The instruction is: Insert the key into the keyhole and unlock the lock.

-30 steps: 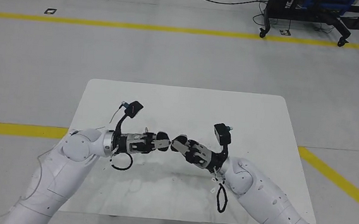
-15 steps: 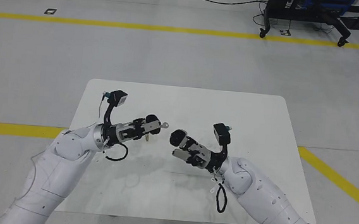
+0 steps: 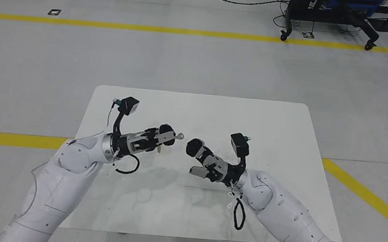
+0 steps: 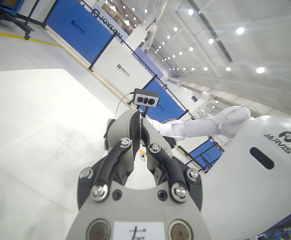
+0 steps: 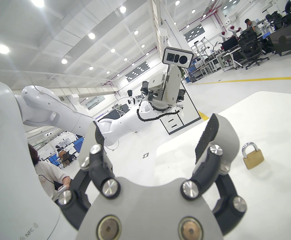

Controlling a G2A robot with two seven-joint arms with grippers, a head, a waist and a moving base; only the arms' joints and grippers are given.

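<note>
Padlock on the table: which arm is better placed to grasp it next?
Right. The right gripper is open with the padlock close by; the left gripper is shut on what looks like the key.

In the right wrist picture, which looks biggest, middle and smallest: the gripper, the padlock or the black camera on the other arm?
1. The right gripper, by far; it is nearest the lens.
2 and 3. The padlock and the black camera look about alike; the camera is farther off, so no ranking.

The key (image 4: 140, 130) was held between the left end effector's (image 4: 139, 116) pads (image 4: 135, 131), its round head sticking out; the lock's (image 5: 253, 158) keyhole was turned out of sight.
</note>
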